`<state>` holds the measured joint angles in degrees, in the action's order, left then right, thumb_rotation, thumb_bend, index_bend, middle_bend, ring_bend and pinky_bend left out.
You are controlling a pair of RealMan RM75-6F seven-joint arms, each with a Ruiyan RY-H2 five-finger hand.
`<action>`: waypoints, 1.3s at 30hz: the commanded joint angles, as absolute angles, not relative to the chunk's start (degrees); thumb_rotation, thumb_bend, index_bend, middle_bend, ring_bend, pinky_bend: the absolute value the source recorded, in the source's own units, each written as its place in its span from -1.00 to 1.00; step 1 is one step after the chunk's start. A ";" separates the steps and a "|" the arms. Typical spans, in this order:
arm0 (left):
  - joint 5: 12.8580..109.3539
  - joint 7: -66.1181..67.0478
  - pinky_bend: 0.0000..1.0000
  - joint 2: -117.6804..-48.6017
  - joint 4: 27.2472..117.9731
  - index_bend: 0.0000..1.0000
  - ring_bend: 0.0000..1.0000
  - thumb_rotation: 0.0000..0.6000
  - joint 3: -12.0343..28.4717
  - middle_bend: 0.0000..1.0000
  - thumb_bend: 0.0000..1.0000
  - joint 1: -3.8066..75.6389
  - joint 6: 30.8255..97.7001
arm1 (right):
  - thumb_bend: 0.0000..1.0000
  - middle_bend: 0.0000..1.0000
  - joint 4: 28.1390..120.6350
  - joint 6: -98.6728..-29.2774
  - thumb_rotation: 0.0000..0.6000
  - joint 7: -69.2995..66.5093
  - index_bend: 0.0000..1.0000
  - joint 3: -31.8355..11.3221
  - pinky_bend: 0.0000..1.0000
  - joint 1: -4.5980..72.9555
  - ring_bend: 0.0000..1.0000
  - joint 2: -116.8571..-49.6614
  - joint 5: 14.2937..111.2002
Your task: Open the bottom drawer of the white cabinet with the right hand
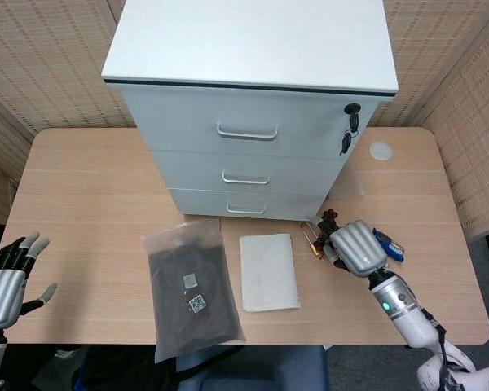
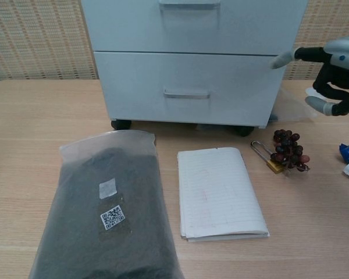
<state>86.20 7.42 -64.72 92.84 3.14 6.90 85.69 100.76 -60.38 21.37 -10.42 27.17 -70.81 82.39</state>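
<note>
Robot's right hand [image 1: 357, 248], silver-backed and empty, hangs above the light wooden table [image 1: 90, 204] over a bunch of dark red grapes [image 1: 329, 221] and a brass padlock [image 1: 314, 245], seen from the head camera; its back faces the lens, so how far the fingers part cannot be told here. Across the table, the left hand [image 1: 5, 282] rests at the near corner with fingers loosely apart, holding nothing. Between them lie a frosted plastic bag of dark cloth [image 1: 192, 287] and a white lined notebook [image 1: 268, 271], both in front of the white three-drawer cabinet [image 1: 253, 106], whose bottom drawer [image 1: 246, 204] sits shut with its slim metal handle [image 1: 245, 209] untouched. From the chest camera, the right hand [image 2: 327, 72] appears at the cabinet's right corner, fingers spread and empty, level with the bottom drawer front and well apart from its handle [image 2: 187, 93]. By all appearances the reach is the step in hand; next the hand would need to travel leftward to the handle, then hook fingers behind the bar before pulling toward the robot.
</note>
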 commanded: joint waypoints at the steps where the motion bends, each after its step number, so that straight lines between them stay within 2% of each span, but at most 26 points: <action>1: 86.20 7.36 -0.71 -64.69 92.79 -0.71 -0.80 1.00 3.13 -0.79 -0.55 6.89 85.69 | -0.09 0.72 99.03 -58.02 1.00 23.40 -0.73 -11.56 0.97 29.80 0.80 -73.51 79.93; 16: 86.14 7.24 -0.71 -64.49 92.69 -0.71 -0.80 1.00 3.01 -0.79 -0.55 6.82 85.52 | -0.09 0.72 91.88 -51.81 1.00 28.82 -0.73 -13.25 0.98 39.36 0.81 -82.13 71.84; 39: 85.72 7.20 -0.71 -64.48 92.37 -0.71 -0.80 1.00 3.00 -0.79 -0.55 6.90 84.98 | -0.09 0.72 86.77 -49.52 1.00 31.15 -0.73 -11.95 0.98 45.82 0.81 -85.93 65.01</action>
<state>85.71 7.21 -64.48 92.37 2.99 6.90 84.98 86.86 -49.52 31.15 -11.99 45.74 -85.85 65.10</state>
